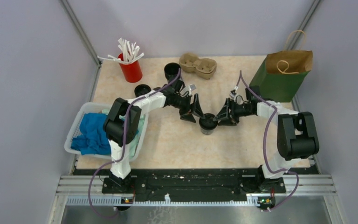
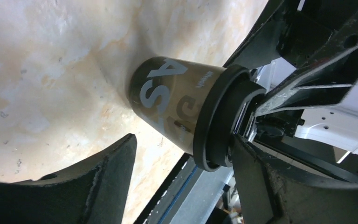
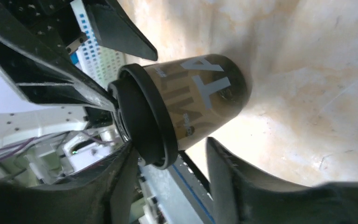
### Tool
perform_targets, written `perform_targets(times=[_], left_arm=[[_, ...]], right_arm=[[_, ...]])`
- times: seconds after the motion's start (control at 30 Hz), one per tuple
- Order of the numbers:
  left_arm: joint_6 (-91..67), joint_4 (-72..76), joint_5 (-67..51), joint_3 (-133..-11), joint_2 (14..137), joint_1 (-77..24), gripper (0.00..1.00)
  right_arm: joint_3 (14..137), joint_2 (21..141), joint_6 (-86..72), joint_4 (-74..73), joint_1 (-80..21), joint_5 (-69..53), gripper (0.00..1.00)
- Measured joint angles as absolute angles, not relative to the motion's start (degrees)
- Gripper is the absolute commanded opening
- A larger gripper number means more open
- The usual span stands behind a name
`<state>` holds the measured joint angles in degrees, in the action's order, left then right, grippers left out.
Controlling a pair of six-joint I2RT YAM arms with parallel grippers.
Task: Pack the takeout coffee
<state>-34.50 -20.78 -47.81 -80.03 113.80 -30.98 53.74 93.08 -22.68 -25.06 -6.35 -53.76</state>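
Top view, count: one takeout coffee cup [image 1: 208,125], black, tapered, upright on the table [image 1: 177,140] near its centre, with one round black lid [image 2: 214,121] seated on it and pale block lettering on the wall. Two arms meet at it. The left gripper [image 1: 196,114] comes in from 10 o'clock and the right gripper [image 1: 219,120] from 3 o'clock. Left wrist view: jaws spread wide, and the cup stands just past the fingertips. One of the two fingers [image 2: 88,186] is apart from the cup wall, the other is just beside the lid rim, so this gripper has no grip. Right wrist view: jaws also parted. One finger [image 3: 116,186] lies against the lid rim, and the other finger is near the cup wall with a strip of table showing between, so nothing is clamped. Each wrist view shows the other arm's fingers at the lid. Other items, placed from the coffee cup: one red cup [image 1: 131,71] holding a bunch of white sticks [image 1: 128,49] (too many to count) at 10 o'clock. One open black cup [image 1: 171,71] is at 11 o'clock. One low black round piece [image 1: 142,89], cup or lid I cannot tell, is between 9 and 10 o'clock. One brown pulp tray [image 1: 198,64] with two wells is at 12 o'clock. One paper bag [image 1: 284,74], brown and green with two handles, is at 2 o'clock. One white basket [image 1: 74,126] holding blue cloth [image 1: 93,133] is at 9 o'clock.
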Motion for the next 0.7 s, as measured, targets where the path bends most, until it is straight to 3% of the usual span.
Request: perform_targets(times=[0.07,0.13,0.23,0.33,0.5,0.7], left_arm=[[-34.39,-20.64,-46.81,-78.46,113.89,-31.35,0.66],[-34.72,-18.11,-48.77,-76.07,113.54,-31.38,0.66],[-35.42,-14.09,-50.24,-72.34,112.18,-31.11,0.71],[-34.7,-14.31,-49.19,-72.2,111.35,-31.11,0.75],[-31.31,-18.57,-45.98,-74.59,111.15,-31.35,0.9],[-30.7,-20.16,-44.82,-74.39,110.1,-31.38,0.98]], right_arm=[[49.87,93.62,-24.45,-21.26,-6.37,-55.24,0.43],[45.58,94.04,-27.79,-14.83,-6.07,-59.94,0.43],[42.72,93.41,-30.57,-9.69,-6.2,-62.43,0.54],[43.51,91.42,-30.13,-11.57,-6.55,-59.13,0.61],[49.65,90.67,-27.05,-19.97,-6.92,-53.52,0.73],[51.77,88.23,-23.03,-26.7,-7.14,-52.58,0.78]])
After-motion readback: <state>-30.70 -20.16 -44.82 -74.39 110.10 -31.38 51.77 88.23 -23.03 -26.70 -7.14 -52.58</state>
